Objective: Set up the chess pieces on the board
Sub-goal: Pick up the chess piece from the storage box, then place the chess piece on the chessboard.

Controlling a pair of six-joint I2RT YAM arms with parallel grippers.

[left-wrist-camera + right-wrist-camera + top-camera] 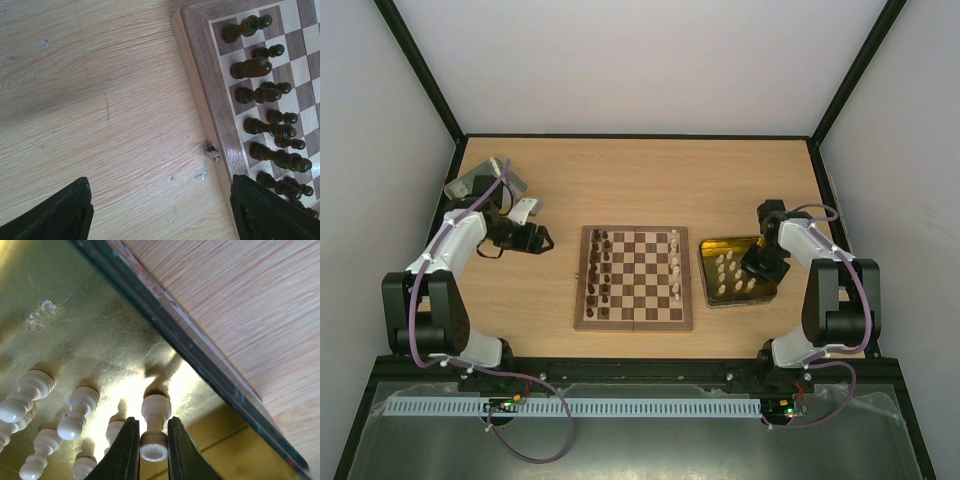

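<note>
The board [635,322] lies mid-table. Dark chess pieces [602,275] fill its left two files and cream chess pieces [676,268] stand along its right side. More cream pieces [732,275] stand in the yellow-sided tray [730,241]. My right gripper [153,447] is down inside that tray [75,300], shut on the neck of one upright cream piece [156,412]; other cream pieces [75,412] stand to its left. My left gripper [160,200] hangs open over bare table just left of the board's border [210,80], beside the dark pieces [260,92].
A silver tin [480,180] and a small white object [523,210] sit at the back left, behind the left arm. The tray's dark rim [165,305] runs close to the right of the held piece. A small metal latch [212,152] sticks out of the board's left edge.
</note>
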